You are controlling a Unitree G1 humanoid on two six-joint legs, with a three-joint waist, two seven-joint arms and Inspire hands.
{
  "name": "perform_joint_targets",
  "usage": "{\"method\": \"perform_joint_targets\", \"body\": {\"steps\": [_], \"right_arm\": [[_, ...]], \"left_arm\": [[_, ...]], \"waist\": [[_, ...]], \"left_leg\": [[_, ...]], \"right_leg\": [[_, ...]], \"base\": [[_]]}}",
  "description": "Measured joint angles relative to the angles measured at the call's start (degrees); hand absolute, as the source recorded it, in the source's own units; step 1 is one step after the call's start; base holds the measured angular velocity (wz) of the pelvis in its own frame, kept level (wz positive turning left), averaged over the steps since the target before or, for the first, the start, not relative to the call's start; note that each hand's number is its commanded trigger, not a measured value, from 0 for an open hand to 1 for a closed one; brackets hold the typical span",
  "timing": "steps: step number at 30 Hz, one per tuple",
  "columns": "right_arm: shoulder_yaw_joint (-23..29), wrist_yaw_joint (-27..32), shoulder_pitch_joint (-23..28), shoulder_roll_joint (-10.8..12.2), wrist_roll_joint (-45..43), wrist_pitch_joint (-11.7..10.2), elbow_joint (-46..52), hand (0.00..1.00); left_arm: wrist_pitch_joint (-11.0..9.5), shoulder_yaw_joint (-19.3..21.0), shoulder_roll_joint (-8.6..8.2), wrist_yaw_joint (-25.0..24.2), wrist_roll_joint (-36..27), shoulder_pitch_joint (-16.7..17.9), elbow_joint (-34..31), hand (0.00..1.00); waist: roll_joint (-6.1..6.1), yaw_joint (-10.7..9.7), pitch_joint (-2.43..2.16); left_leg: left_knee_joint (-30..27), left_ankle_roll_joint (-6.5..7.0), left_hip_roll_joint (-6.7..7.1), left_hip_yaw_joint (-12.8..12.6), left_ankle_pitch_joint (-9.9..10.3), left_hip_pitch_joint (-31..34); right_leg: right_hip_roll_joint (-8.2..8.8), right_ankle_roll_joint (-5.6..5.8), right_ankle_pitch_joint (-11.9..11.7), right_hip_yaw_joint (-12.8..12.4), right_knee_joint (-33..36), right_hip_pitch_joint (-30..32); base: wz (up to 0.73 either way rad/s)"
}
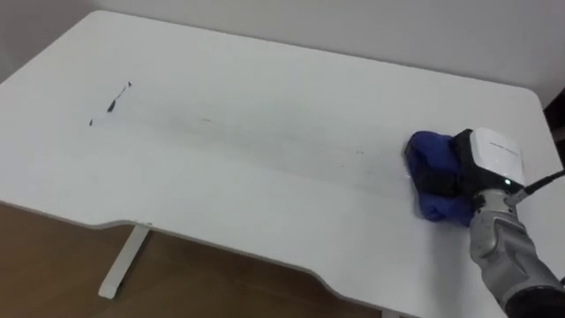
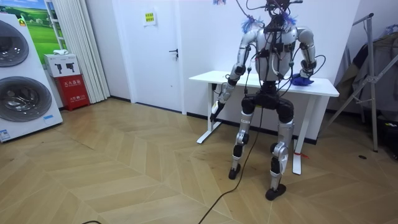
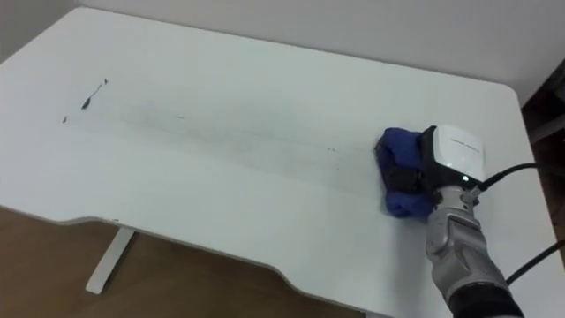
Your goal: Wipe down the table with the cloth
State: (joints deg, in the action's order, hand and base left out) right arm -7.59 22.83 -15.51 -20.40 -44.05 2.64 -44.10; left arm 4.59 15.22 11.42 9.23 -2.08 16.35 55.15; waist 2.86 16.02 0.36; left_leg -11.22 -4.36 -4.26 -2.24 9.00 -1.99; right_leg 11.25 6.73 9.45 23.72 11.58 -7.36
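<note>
A white rectangular table with rounded corners (image 1: 265, 79) has a smooth, matte top and a front edge that curves in at the middle. A soft, crumpled blue cloth (image 1: 430, 150) lies bunched into a lump near the table's right end, closer to its front edge than to its far edge. The robot's right hand (image 1: 455, 172) rests on top of this cloth. Its dark fingers (image 1: 431, 181) are bent down into the folds and grip the fabric, which bulges out on both sides of them.

Near the table's far left corner sit a few short dark ink-like marks (image 1: 113, 103), thin and slanted. A faint grey smear (image 1: 265, 146) runs in a long pale streak across the middle of the table, from those marks towards the cloth. Nothing lies on the table between the marks and the cloth.

Under the table's left end stands a white metal leg with a flat foot (image 1: 119, 265) on a wooden herringbone floor (image 1: 53, 256).

In the room view the robot stands upright at the table's front edge. Its left hand (image 2: 216, 111) hangs below the table's edge, and it is open. Well off to the table's left stand stacked white washing machines with round doors (image 2: 15, 81), a red box (image 2: 73, 90) and a white door (image 2: 155, 50). A grey metal stand (image 2: 373, 81) rises beyond the table's right end.
</note>
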Motion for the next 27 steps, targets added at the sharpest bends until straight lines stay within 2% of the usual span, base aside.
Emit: {"method": "perform_joint_targets", "body": {"steps": [4, 10, 15, 17, 19, 22, 27], "right_arm": [[0.00, -1.03, 0.04, 0.33, -0.02, 0.33, 0.07, 0.00], [-0.04, -1.79, 0.11, 0.51, 0.70, 0.72, 1.21, 0.00], [-0.06, -1.90, 3.73, 1.22, 0.72, 1.09, 7.38, 0.00], [-0.08, -2.37, 4.95, 2.70, 1.53, 0.91, 9.16, 0.00], [-0.10, -2.94, 5.39, 3.23, 2.11, 0.82, 9.24, 0.00], [-0.05, -3.56, 5.55, 4.74, 1.80, 0.84, 9.34, 0.00], [0.41, -4.19, 5.55, 5.01, 3.65, 1.09, 12.62, 0.00]], "left_arm": [[0.07, -1.77, -0.40, 0.11, -0.06, 0.32, 0.64, 0.00], [0.24, -1.98, -0.80, 0.07, 0.10, 1.09, 0.64, 0.00], [0.51, -2.18, -1.41, -0.02, -0.94, 1.11, 0.46, 0.00], [0.48, -2.66, -1.46, 0.06, -2.17, 0.60, 0.46, 0.00], [0.36, -3.02, -1.47, 0.21, -2.28, -0.42, 0.45, 0.00], [-0.02, -3.02, -1.54, 0.36, -2.89, -2.33, 0.45, 0.00], [-1.06, -3.08, -1.89, 0.34, -4.67, -3.67, 0.22, 0.00]], "waist": [[-0.27, -0.06, 0.13], [-0.45, -0.10, 0.10], [-0.54, -0.57, -0.03], [-0.72, -1.84, 0.03], [-0.74, -2.66, 0.03], [-0.58, -3.75, -0.27], [-0.19, -5.29, -0.53]], "left_leg": [[0.00, -0.01, -0.14, -0.71, 0.00, -0.60], [0.04, 0.00, -0.13, -1.14, 0.00, -0.74], [0.67, 0.01, -0.15, -2.12, 0.00, -1.32], [0.87, 0.02, -0.16, -2.27, -0.01, -1.38], [0.91, 0.02, -0.16, -2.33, -0.01, -1.39], [1.20, 0.03, -0.17, -2.56, -0.03, -0.95], [1.48, 0.05, -0.15, -2.96, -0.04, -0.85]], "right_leg": [[-0.01, -0.03, -0.02, -0.46, 0.07, -0.02], [-0.06, -0.09, -0.06, -1.42, 0.10, 0.29], [-0.09, -0.10, -0.06, -2.59, 0.09, 0.58], [-0.09, -0.10, -0.07, -2.74, 0.08, 0.43], [-0.09, -0.10, -0.06, -2.86, 0.08, 0.64], [-0.09, -0.10, -0.06, -3.21, 0.20, 1.33], [-0.06, -0.09, -0.06, -3.67, 0.28, 1.87]], "base": [[-0.13], [-0.05], [-0.09], [-0.05], [0.00], [-0.05], [-0.06]]}}
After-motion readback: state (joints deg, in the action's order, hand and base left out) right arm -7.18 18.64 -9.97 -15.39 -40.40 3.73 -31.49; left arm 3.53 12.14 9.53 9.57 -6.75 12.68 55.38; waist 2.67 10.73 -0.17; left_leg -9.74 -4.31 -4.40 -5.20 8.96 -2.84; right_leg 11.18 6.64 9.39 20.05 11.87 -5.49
